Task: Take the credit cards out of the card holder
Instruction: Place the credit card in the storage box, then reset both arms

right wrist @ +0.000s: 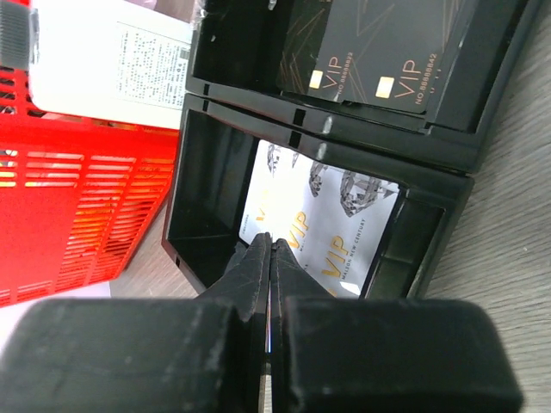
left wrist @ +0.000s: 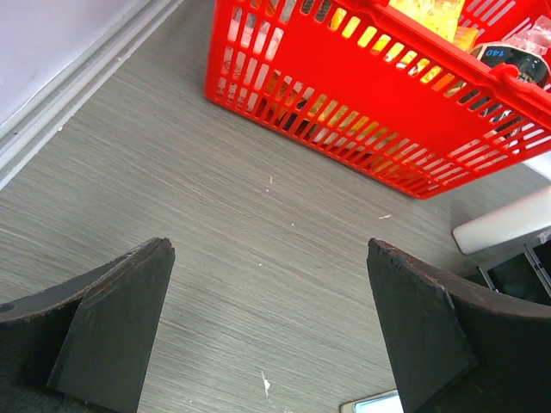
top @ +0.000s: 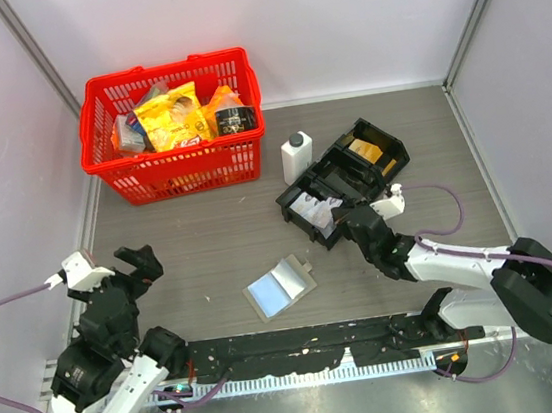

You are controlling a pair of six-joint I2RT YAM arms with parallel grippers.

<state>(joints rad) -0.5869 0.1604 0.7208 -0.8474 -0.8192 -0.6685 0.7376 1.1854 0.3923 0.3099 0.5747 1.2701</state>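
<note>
At the middle of the table (top: 210, 245), from above, find one card holder (top: 279, 287) lying open and flat, blue panel up, well apart from the left gripper (top: 140, 264), spread wide, and the right gripper (top: 350, 219) at one of three black trays (top: 332, 171); count also one red basket (top: 174, 156) and one white bottle (top: 297, 156). From the left wrist, note fingers (left wrist: 112, 335) wide apart over bare wood; judge the holder light, thin, floppy at its fold, probably slick inside, so pin one flap and pinch a free edge. From the right wrist, see fingers (right wrist: 250, 275) pressed together above a pale card (right wrist: 344, 224), two black cards (right wrist: 370, 52) beyond.
</note>
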